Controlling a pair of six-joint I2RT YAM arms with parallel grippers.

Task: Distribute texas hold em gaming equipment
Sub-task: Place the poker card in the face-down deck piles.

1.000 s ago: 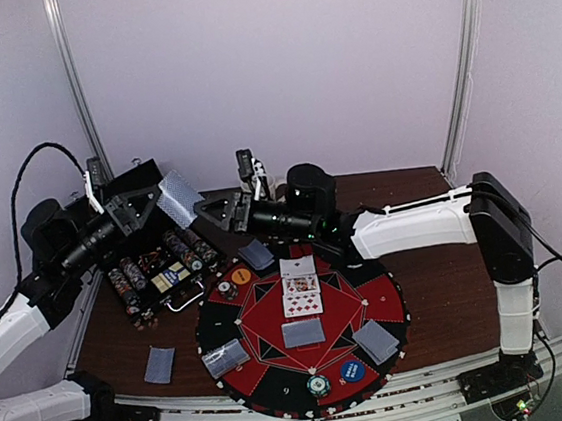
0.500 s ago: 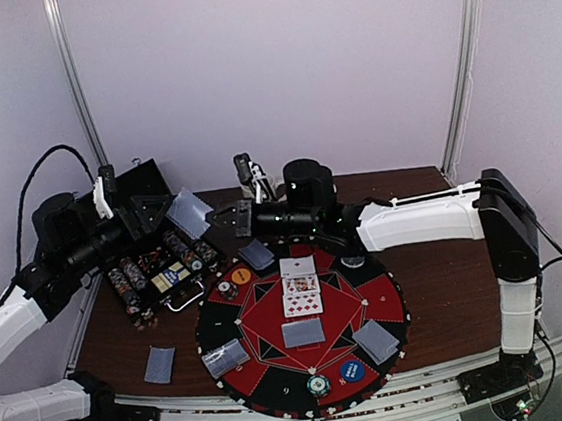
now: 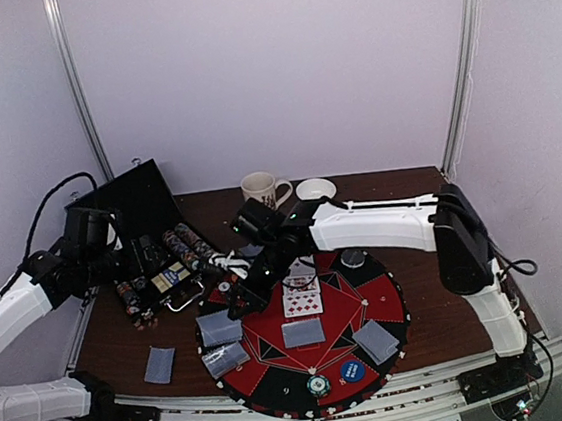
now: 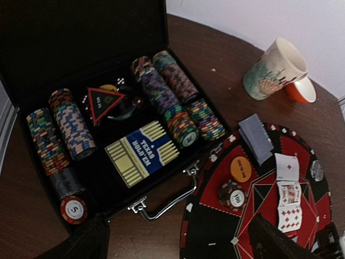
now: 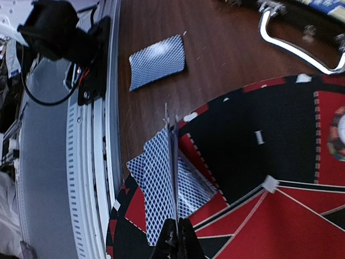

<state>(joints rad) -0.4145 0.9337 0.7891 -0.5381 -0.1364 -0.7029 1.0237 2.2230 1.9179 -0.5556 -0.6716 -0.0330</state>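
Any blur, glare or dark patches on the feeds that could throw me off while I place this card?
Top external: even light, sharp, no glare; the card shows clearly. Right wrist: card edge-on in the right tool, which is dark and soft; mat sharp. Left wrist: dim, case lid lost in black.

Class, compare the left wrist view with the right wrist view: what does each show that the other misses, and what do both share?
Only the left wrist view: the open case with its poker chip stacks and blue card box, a mug and face-up cards. Only the right wrist view: the right gripper shut on a blue-backed card, and a lone face-down card on the bare table. Both: the case's metal handle and the red-and-black mat.
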